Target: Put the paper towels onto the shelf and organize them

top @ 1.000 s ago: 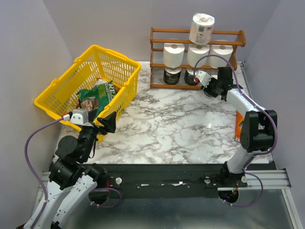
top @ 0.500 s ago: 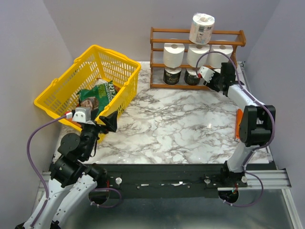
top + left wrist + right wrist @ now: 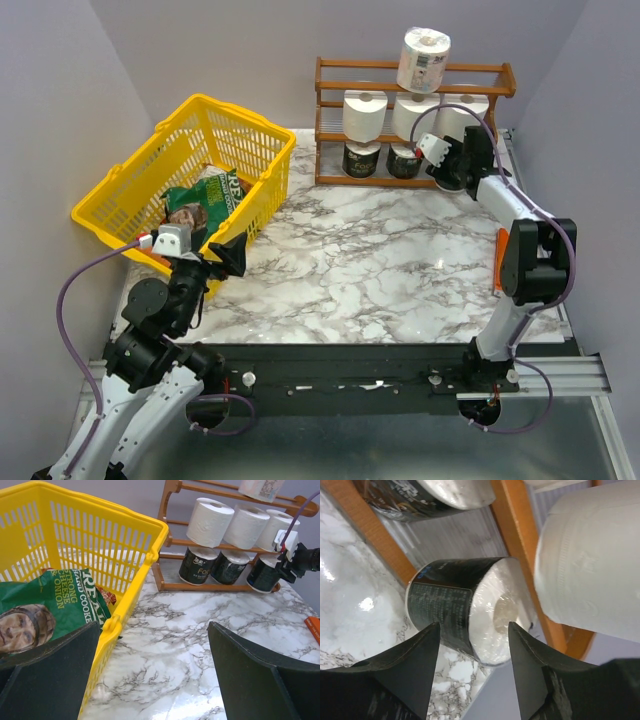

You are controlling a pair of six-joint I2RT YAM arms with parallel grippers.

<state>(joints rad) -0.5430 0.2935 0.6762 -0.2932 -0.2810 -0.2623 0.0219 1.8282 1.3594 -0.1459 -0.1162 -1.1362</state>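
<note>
Facing the shelf (image 3: pixel 320 110), your right gripper (image 3: pixel 472 630) is spread before a black-wrapped roll (image 3: pixel 445 605) on the bottom tier; white paper towels (image 3: pixel 365 112) rest on the tier above. Your left gripper (image 3: pixel 152 630), spread and empty, is beside the basket (image 3: pixel 135 585).

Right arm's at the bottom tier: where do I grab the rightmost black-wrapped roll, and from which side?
Across its curved body, from the front of the shelf. The black-wrapped roll stands upright, core end up, before the open right gripper, so its fingers can straddle it.
</note>
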